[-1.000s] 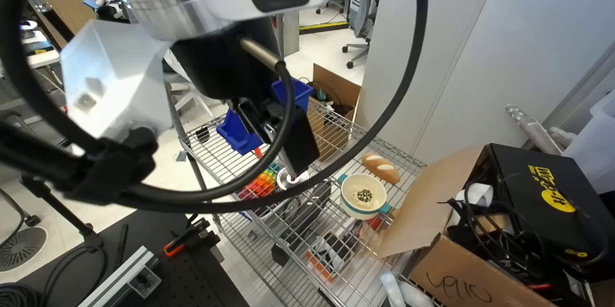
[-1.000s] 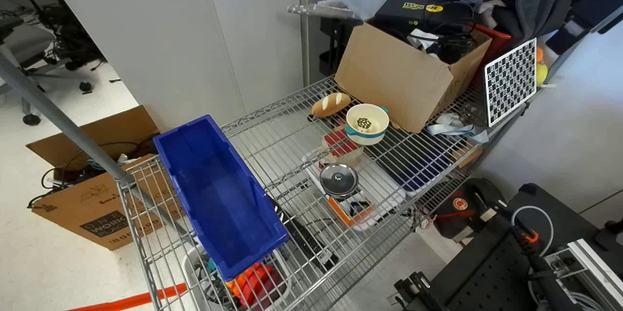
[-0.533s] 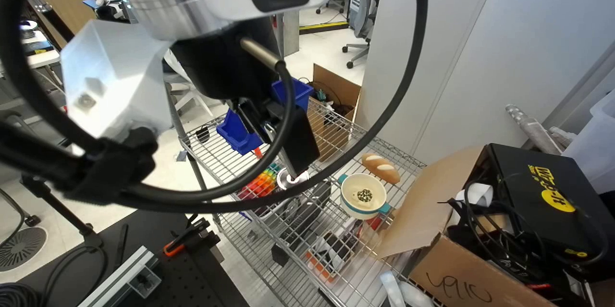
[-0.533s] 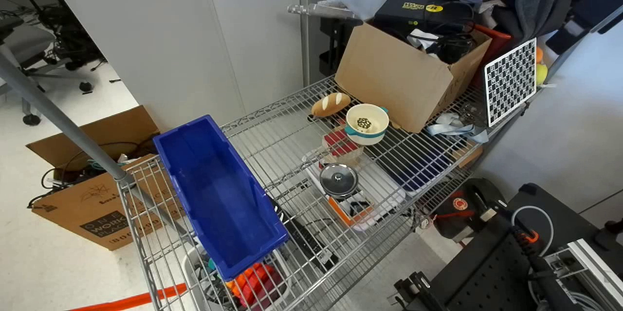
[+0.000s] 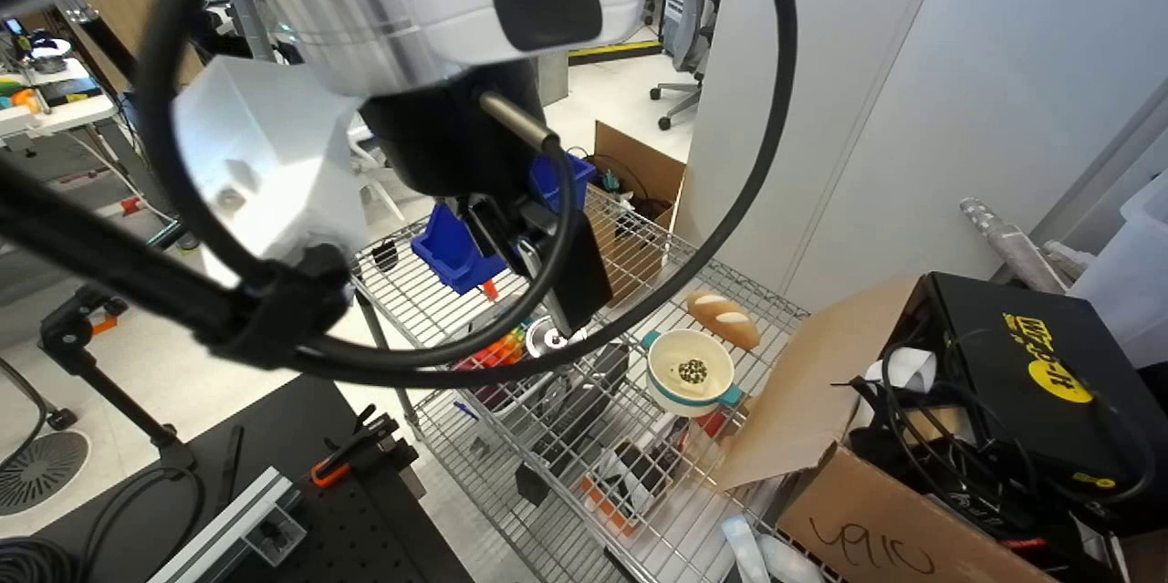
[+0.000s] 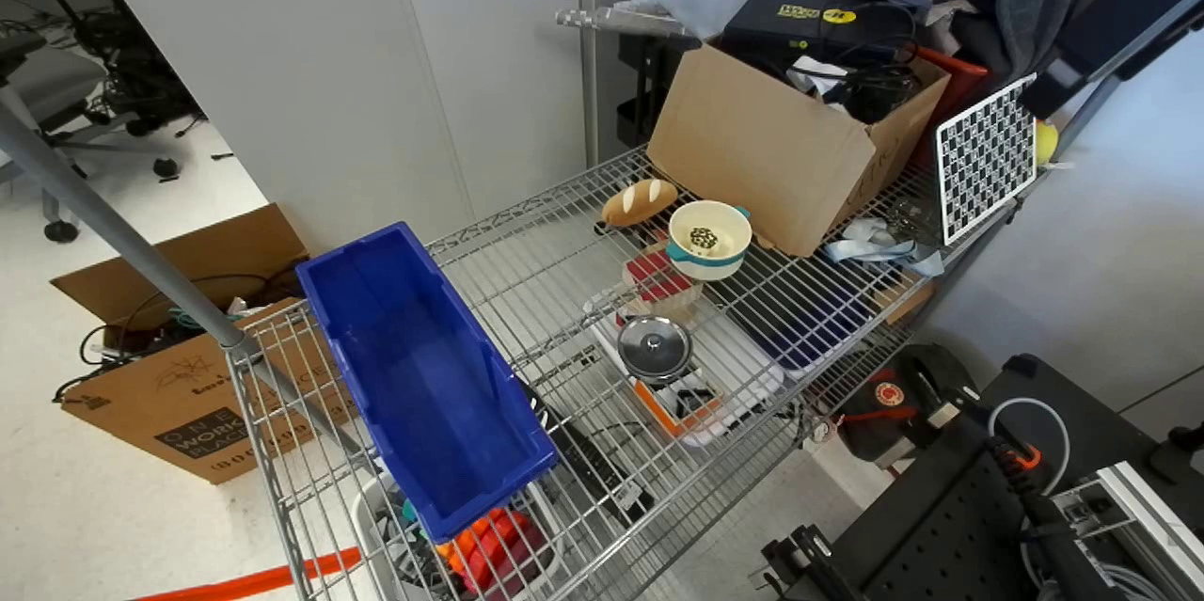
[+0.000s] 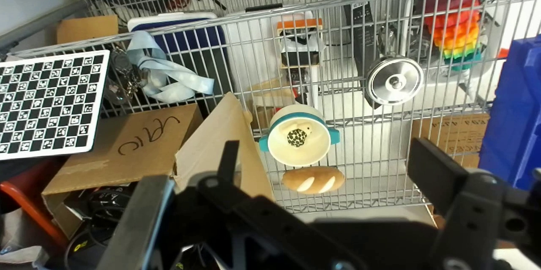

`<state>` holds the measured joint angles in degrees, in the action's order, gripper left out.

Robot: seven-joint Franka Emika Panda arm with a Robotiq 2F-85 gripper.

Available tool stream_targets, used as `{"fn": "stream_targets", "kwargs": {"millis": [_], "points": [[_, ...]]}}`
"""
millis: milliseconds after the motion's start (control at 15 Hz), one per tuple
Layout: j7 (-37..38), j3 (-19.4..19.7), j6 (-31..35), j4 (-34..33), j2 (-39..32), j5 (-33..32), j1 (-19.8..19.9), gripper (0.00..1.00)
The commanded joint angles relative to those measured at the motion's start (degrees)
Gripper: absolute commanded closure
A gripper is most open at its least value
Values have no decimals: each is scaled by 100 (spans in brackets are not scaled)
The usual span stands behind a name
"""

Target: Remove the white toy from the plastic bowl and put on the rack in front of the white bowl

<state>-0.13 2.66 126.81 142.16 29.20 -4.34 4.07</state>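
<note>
Holds fingers [image 7: 437, 173] spread wide, grasping nothing, high over the rack surface [image 7: 367, 147]. Shows toy [image 7: 296, 137] in wrist view: seems to rest on the bottom inside the bowl [image 7: 298, 157], untouched. Reads as black-spotted back plus cream body with a dark dot like an eye; blends into the cream wall, so can't trace limbs or underside. Shrinks to little more than a spotted patch in both exterior views. Looks like approach stage, before any grasp.

Probably weighs very little. Could be moulded plastic or rubber, firm with slight give, or plush; can't tell which. Unlikely to break either way. Likely rounded on top, so may squirt out if pinched too high. Best take hold low across both sides of the spotted back, not by the end with the dot. Squeeze lightly.

Come straight down, narrowing fingers first to fit inside the rim. Expect a light bowl too, apt to slide on smooth wire if bumped. Watch the box flap [image 6: 762, 150] and the loaf [image 7: 313, 179], each just beside the bowl; can't tell about contact. Lift clear of the rim before shifting sideways. Set down flat and slow on the wires; could catch a limb in a gap. Unsure of drop spot: may be in front of this same bowl, or of the silver lid [image 7: 395, 82] lying apart from it.
</note>
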Motion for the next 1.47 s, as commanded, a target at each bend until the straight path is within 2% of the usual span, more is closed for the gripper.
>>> {"fn": "stream_targets", "kwargs": {"millis": [0,200,467,600,867,1400], "points": [[435,-182,385,-680,-1230,-37,20,0],[691,-230,623,-1358,-2283,-42,-1,0],[1154,-192,687,-2593,-3781,-203,-63,0],[1386,-213,523,-3267,-4466,-273,-61,0],[1648,62,395,-4423,-5653,-295,-319,0],[1953,157,-230,-6465,-7583,142,-415,0]]}}
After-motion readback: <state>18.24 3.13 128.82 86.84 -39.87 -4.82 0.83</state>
